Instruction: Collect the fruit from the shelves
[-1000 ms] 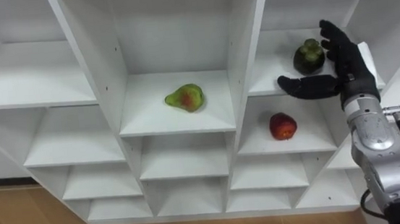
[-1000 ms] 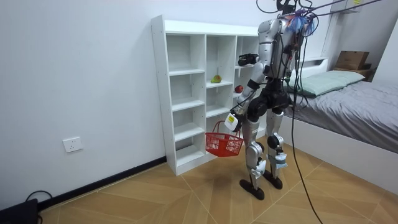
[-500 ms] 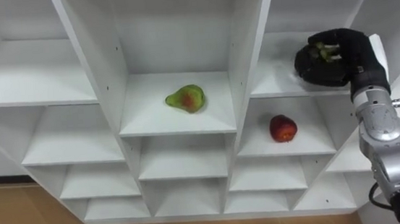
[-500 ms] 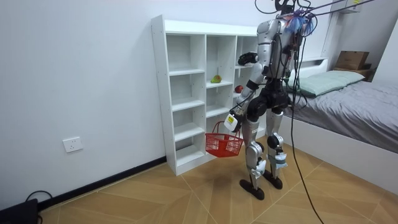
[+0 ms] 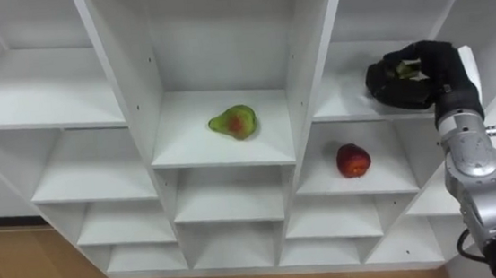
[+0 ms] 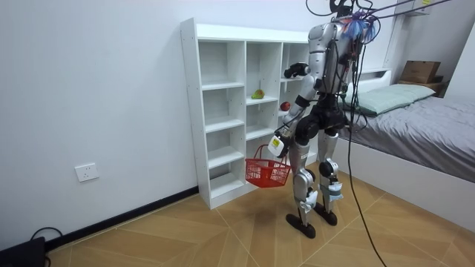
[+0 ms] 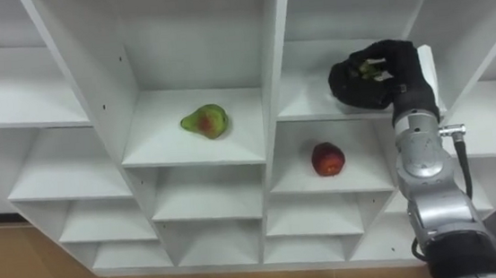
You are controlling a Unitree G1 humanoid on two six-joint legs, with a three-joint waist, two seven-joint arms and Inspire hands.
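My right hand (image 5: 424, 77) reaches into the upper right compartment of the white closet (image 5: 186, 149) and is shut on a dark green fruit (image 5: 402, 70), which shows between the curled fingers just above the shelf board. A green pear with a red blush (image 5: 232, 122) lies in the middle compartment. One shelf below my right hand sits a red fruit (image 5: 352, 160). In the room view I stand upright in front of the closet (image 6: 223, 111), and my left hand (image 6: 279, 139) hangs low with a red basket (image 6: 267, 172) held by its handle.
Many compartments of the closet hold nothing. A bed (image 6: 423, 126) stands close behind me at the room view's right, with a cardboard box (image 6: 419, 70) beyond it. Wooden floor lies open toward the room view's left.
A second ago my right hand stood open beside the dark green fruit; its fingers have since curled round it. The pear and the red fruit have stayed put.
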